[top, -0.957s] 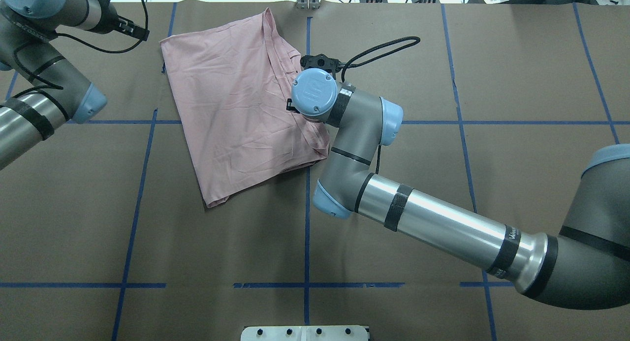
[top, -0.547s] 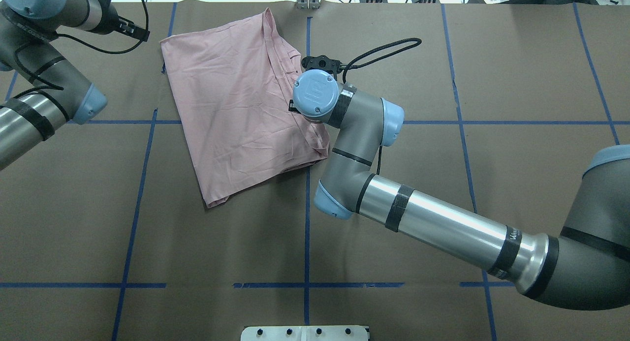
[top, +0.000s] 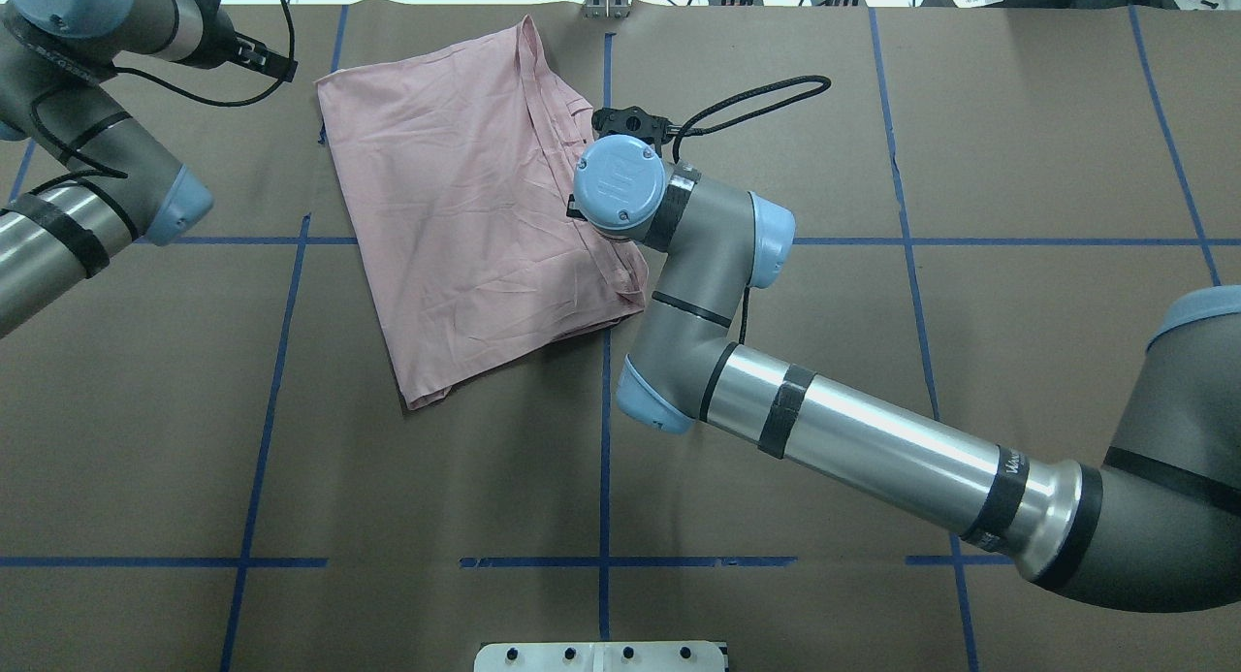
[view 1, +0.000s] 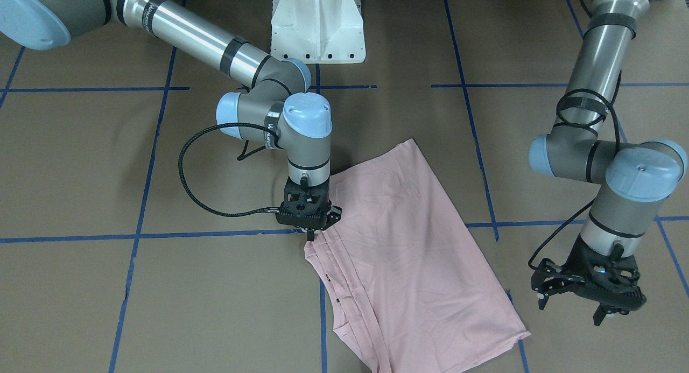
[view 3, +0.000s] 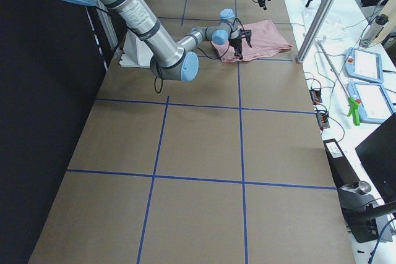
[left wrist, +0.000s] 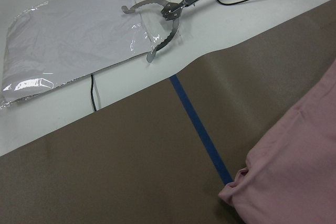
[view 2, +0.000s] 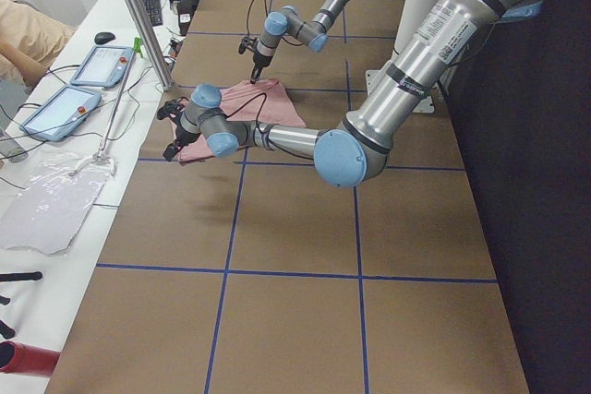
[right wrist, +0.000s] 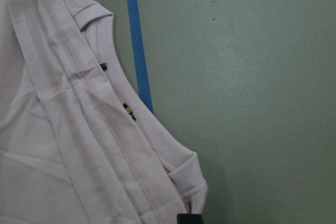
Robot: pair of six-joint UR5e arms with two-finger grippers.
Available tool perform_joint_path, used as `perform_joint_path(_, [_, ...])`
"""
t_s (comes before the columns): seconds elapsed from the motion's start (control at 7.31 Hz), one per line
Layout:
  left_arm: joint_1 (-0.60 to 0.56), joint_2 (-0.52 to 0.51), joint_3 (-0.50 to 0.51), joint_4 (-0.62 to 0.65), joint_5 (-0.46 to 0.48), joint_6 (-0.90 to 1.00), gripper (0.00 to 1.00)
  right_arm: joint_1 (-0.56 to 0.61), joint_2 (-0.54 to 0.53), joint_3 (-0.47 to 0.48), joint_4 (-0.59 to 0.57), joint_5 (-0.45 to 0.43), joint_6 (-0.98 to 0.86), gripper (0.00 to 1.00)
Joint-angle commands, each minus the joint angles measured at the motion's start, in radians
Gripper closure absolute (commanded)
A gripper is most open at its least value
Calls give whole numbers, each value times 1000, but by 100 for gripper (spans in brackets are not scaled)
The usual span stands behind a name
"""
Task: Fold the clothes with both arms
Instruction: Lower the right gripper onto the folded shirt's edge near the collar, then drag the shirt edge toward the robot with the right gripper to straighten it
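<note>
The clothes (view 1: pixel 398 260) are a pale pink T-shirt, folded into a rough rectangle, plain side up, on the brown table. Stacked hems and a sleeve fold (right wrist: pixel 79 103) run along the edge nearest my right arm. My right gripper (view 1: pixel 311 234) points down at a slant at that edge's corner. Its fingers are drawn together and pinch the fabric there. In the overhead view the wrist (top: pixel 619 182) hides this grip. My left gripper (view 1: pixel 570 311) hangs open beyond the opposite side of the shirt, holding nothing. A shirt corner (left wrist: pixel 283 182) fills the lower right of the left wrist view.
Blue tape lines (top: pixel 603 439) grid the table. The white pedestal (view 1: pixel 317 23) stands at the robot's side. A black cable loop (view 1: pixel 185 163) swings out from the right wrist. Past the far table edge lie a clear plastic bag (left wrist: pixel 68 35) and a metal grabber tool (left wrist: pixel 168 11).
The right wrist stayed in place and its gripper closed. The shirt and the left arm stay as they were.
</note>
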Motion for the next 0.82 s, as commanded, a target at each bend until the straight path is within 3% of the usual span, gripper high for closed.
perform_joint_path(0.0, [5,-1,-14,0,0,-26,0,1,-129,174,-5,6,-5,100])
perform_joint_path(0.27, [8,-1,-16,0,-2,-26,0,-40,-335,441,-5,-25,9,100])
perform_joint_path(0.55, [14,-1,-20,0,-2,-28,0,-174,-552,691,-11,-141,24,100])
perform_joint_path(0.68, [20,-3,-20,0,-2,-28,0,-243,-631,759,-11,-207,50,100])
